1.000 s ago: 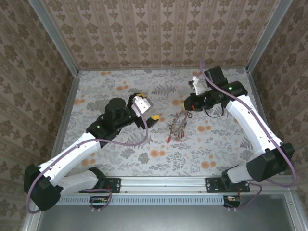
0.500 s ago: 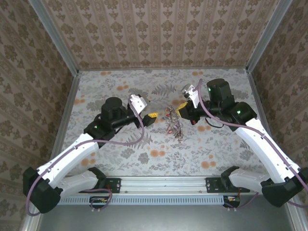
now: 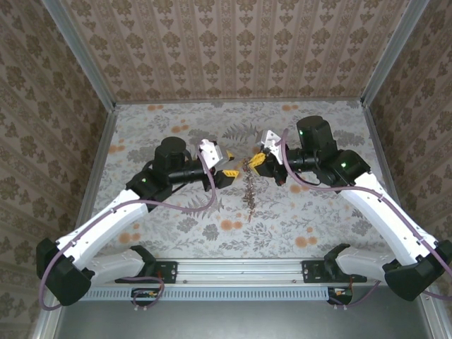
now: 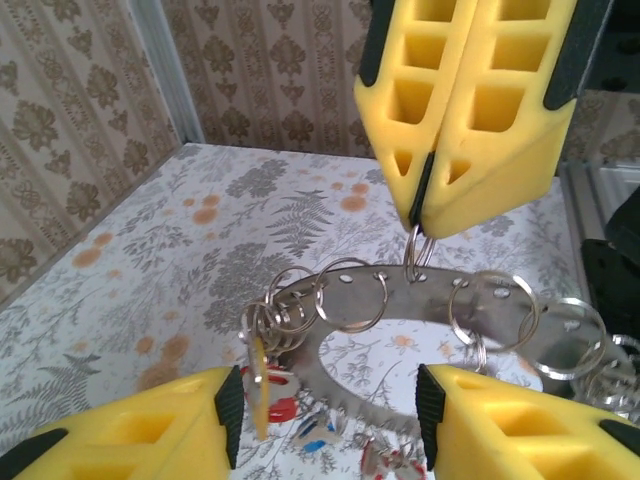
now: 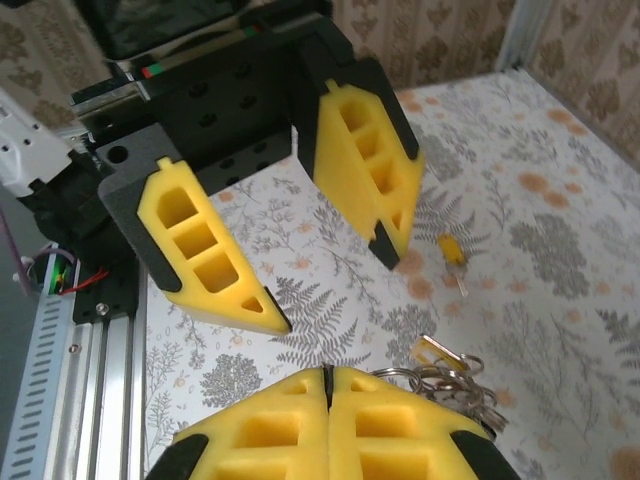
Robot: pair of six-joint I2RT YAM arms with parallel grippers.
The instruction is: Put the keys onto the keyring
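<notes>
The keyring, a flat silver ring with holes and many small split rings, hangs in the air over the table's middle. My right gripper is shut on one small split ring at its top. Keys with red and blue heads dangle from its lower part, and a yellow one hangs edge-on. My left gripper is open, its fingers on either side of the keyring's lower part without touching it. Another yellow-headed key lies loose on the table.
The table is a floral cloth with patterned walls behind it and on both sides. A metal rail runs along the near edge. The two grippers are close together, nearly facing each other.
My right gripper has carried the keyring left and lifted it so it hangs. My left gripper has moved right to it, and its jaws have narrowed.
</notes>
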